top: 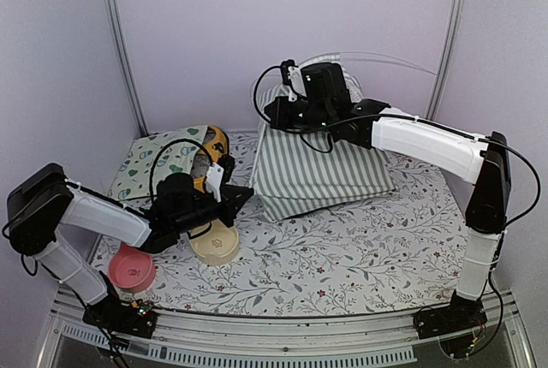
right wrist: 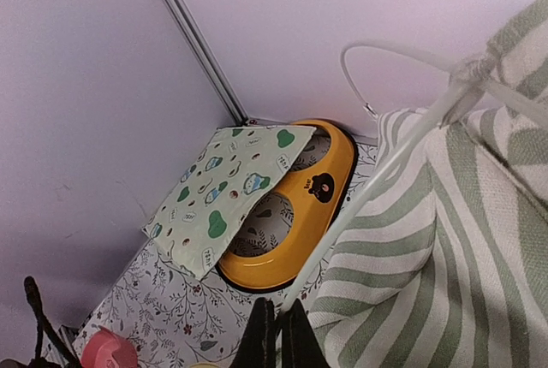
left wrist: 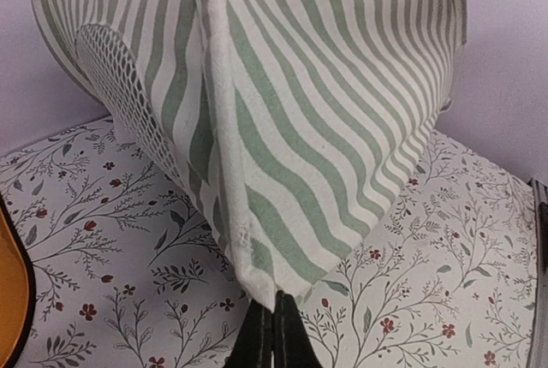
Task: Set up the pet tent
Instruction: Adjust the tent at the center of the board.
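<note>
The pet tent (top: 321,167), grey-green and white striped fabric, is propped up at the middle back of the table. My left gripper (top: 243,196) is shut on the tent's lower left corner; in the left wrist view the jaws (left wrist: 274,321) pinch the white-hemmed corner of the tent (left wrist: 291,154), with a mesh panel (left wrist: 120,86) on its left. My right gripper (top: 276,111) is at the tent's upper left. In the right wrist view the jaws (right wrist: 278,325) are shut on a thin white pole (right wrist: 377,188) that runs up along the tent fabric (right wrist: 445,240). A pole end (top: 385,58) arcs above the tent.
An orange double-bowl stand (top: 214,150) sits at the back left, half covered by a cream mat (top: 158,163) with green shapes; both also show in the right wrist view, stand (right wrist: 317,205) and mat (right wrist: 227,192). A cream bowl (top: 214,244) and a pink bowl (top: 134,267) stand at the front left.
</note>
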